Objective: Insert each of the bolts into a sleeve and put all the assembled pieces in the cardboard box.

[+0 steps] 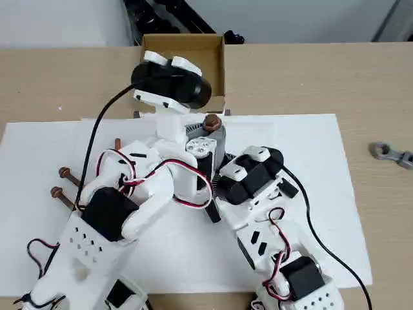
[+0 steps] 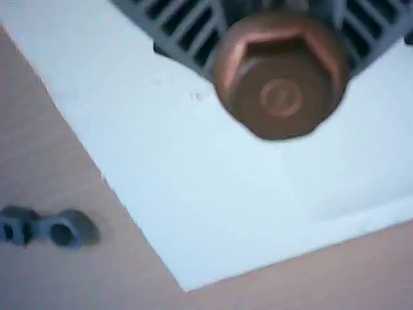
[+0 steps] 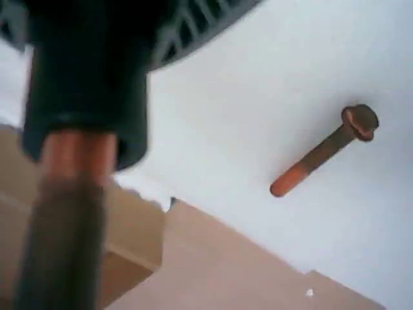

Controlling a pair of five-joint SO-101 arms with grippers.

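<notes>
Showing copper hex-headed bolt [image 2: 279, 74], black smooth sleeve [image 2: 181, 27]

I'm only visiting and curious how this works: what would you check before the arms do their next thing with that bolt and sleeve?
1. The bolt seated in the sleeve: not ok, only its tip is at the sleeve's mouth.
2. Hold on the bolt and sleeve secure: cannot tell.
3. The cardboard box open on top: ok.
4. Room inside the box: cannot tell, an arm hangs over part of it.
5. All bolts sleeved: not ok, loose bolts lie on the white sheet.
</notes>
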